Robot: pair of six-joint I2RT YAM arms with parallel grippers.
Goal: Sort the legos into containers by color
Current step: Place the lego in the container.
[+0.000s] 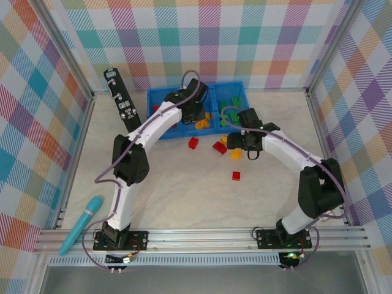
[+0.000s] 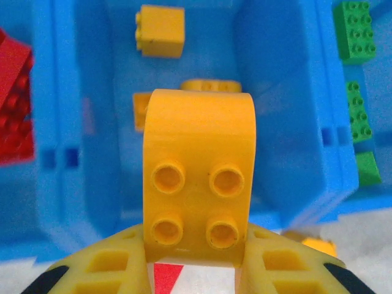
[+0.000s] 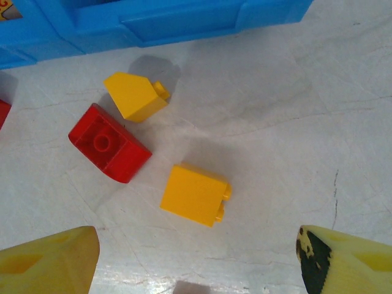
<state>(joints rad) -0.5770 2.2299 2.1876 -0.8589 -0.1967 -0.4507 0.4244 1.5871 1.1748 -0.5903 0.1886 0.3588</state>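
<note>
— Two hands on your screens. Start nearest the bases.
— Nearest me on the desk [image 1: 184,202], a lone red brick [image 1: 236,176] lies by itself. Beyond it my right hand [image 3: 196,263] hangs over the desk with its fingers spread wide, gripping nothing. Below it I see a yellow square brick [image 3: 195,195]. A red upturned brick [image 3: 110,150] lies near that, hollow side up. A yellow sloped brick [image 3: 135,95] lies just beside the red one; I cannot tell whether they touch.
— And the left?
— My left hand [image 2: 195,266] is clamped on a yellow arched brick [image 2: 199,171], its four studs facing the wrist camera. It sits at the near edge of the blue bin [image 2: 294,122], lined up with the middle compartment.
— What is in the bin?
— Yellow bricks [image 2: 160,30] lie in the middle compartment, red bricks [image 2: 12,98] in the left one and green bricks [image 2: 355,37] in the right one.
</note>
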